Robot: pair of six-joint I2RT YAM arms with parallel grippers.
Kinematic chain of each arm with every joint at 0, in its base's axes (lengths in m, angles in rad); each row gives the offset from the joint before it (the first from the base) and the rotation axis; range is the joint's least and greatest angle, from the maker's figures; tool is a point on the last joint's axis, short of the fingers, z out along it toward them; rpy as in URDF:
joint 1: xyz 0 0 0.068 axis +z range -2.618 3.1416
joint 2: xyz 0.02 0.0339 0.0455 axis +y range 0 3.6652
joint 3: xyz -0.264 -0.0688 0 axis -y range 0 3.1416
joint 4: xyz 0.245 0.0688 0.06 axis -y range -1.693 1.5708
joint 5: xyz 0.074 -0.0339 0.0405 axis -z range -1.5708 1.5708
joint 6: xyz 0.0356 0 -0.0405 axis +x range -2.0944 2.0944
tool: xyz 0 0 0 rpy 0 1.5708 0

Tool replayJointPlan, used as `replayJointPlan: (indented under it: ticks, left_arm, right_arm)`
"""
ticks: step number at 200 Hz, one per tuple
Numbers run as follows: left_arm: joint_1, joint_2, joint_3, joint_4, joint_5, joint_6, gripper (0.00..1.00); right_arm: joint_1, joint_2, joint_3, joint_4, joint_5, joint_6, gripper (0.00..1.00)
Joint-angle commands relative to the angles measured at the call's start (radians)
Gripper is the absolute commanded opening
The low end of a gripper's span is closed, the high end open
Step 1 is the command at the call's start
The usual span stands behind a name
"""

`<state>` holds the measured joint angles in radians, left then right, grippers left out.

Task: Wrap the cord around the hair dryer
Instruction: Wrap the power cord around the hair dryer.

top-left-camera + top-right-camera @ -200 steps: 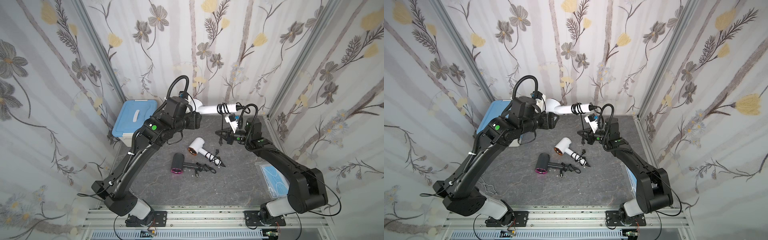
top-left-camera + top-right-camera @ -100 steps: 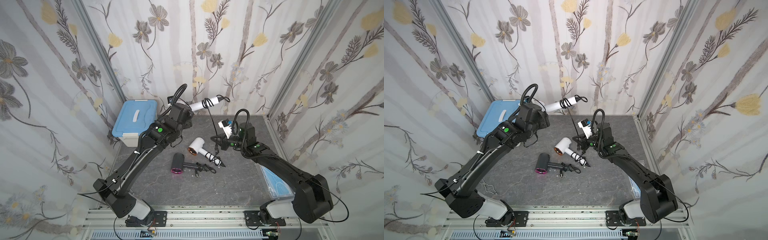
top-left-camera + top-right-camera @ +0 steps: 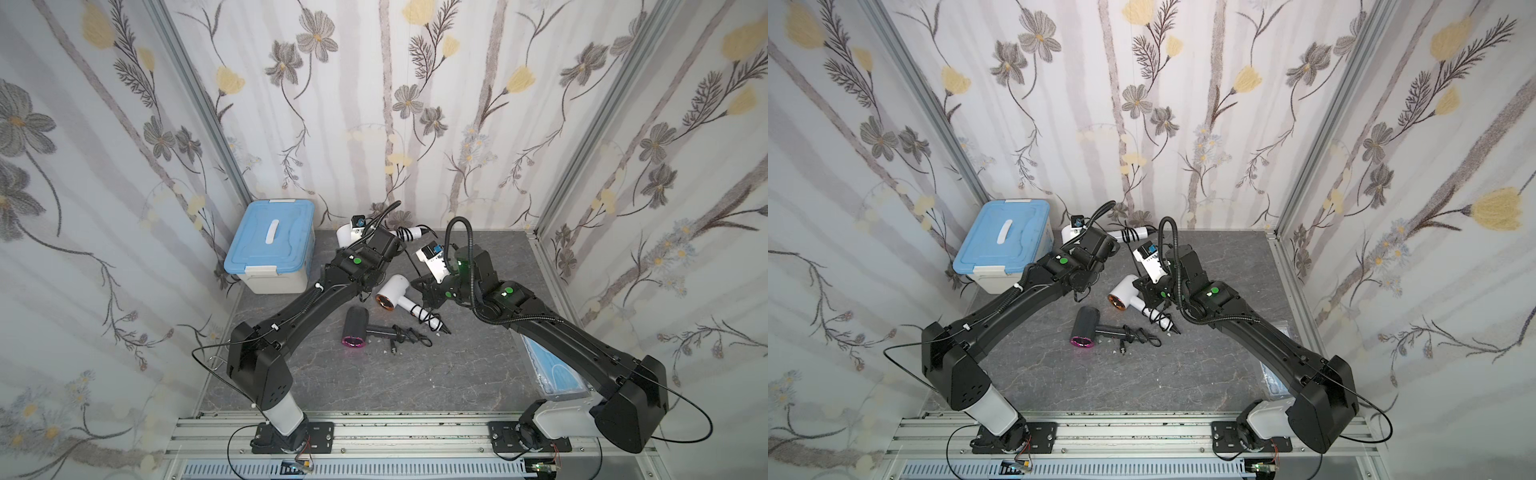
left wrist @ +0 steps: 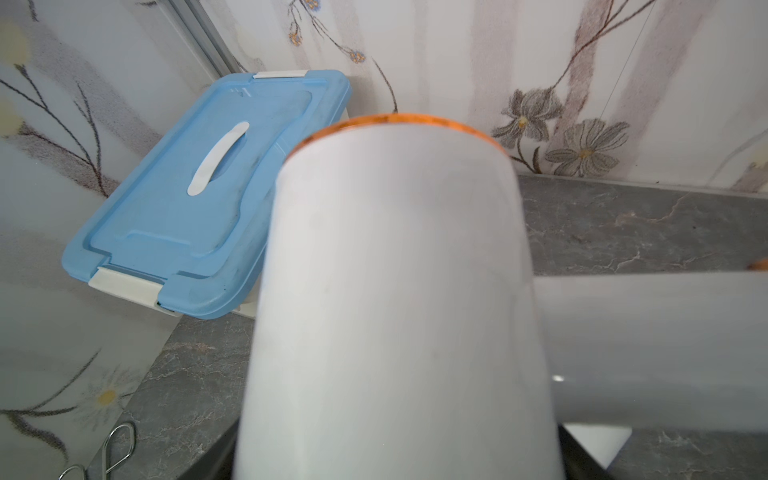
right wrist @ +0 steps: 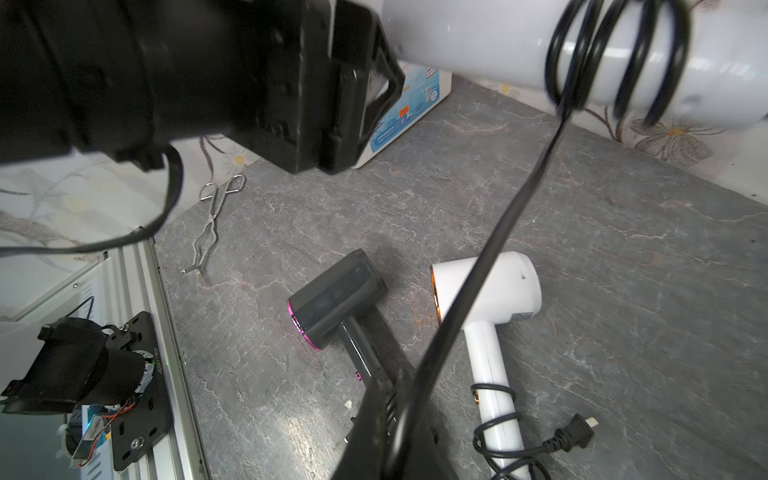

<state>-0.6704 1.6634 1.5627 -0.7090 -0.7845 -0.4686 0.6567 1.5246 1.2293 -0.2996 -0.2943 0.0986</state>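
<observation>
White dryers (image 3: 392, 286) (image 3: 344, 237) two, black dryer (image 3: 355, 324) one; left fingers (image 5: 374, 83) clamp one, right fingers (image 5: 370, 424) cord (image 5: 519, 199).

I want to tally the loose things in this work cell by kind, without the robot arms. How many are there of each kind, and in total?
White hair dryers: 2
Dark hair dryer: 1
Box with blue lid: 1
Metal tongs: 1
Pack of blue masks: 1
Total: 6

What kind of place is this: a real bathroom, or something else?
Probably a robot test booth, not a home: two arms bolted to a metal rail, flowered wall panels in metal frames, hair dryers on a table.
</observation>
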Motion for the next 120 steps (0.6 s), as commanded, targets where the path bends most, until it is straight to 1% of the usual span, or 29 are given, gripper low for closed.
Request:
replayJointPlan:
  ticks: [1,20,35,40,57,68,78,87,107,120]
  left_arm:
    - [0.006,0.005,-0.034,0.082,-0.091,0.02,0.0]
    - [0.006,-0.002,-0.073,0.082,-0.052,0.06,0.0]
    - [0.004,-0.011,-0.101,0.087,-0.005,0.114,0.0]
    - [0.001,-0.019,-0.112,0.093,0.015,0.135,0.0]
    - [-0.009,-0.046,-0.179,0.129,0.107,0.22,0.0]
    - [-0.016,-0.059,-0.202,0.13,0.159,0.253,0.0]
    - [-0.02,-0.064,-0.208,0.112,0.202,0.292,0.0]
    - [-0.027,-0.064,-0.205,0.085,0.216,0.316,0.0]
    - [-0.042,-0.07,-0.198,0.036,0.278,0.37,0.0]
    - [-0.053,-0.085,-0.2,0.024,0.368,0.412,0.0]
  right_arm:
    - [0.006,0.013,0.085,-0.103,0.043,-0.06,0.0]
    - [-0.004,0.041,0.169,-0.144,0.08,-0.102,0.0]
    - [-0.016,0.064,0.237,-0.174,0.111,-0.133,0.0]
    - [-0.021,0.104,0.263,-0.183,0.126,-0.142,0.0]
    - [-0.036,0.167,0.363,-0.227,0.145,-0.174,0.0]
    - [-0.039,0.21,0.427,-0.26,0.175,-0.209,0.0]
    - [-0.043,0.242,0.479,-0.285,0.202,-0.23,0.0]
    - [-0.05,0.265,0.522,-0.304,0.205,-0.251,0.0]
    - [-0.066,0.298,0.571,-0.311,0.218,-0.29,0.0]
    - [-0.078,0.313,0.583,-0.314,0.215,-0.338,0.0]
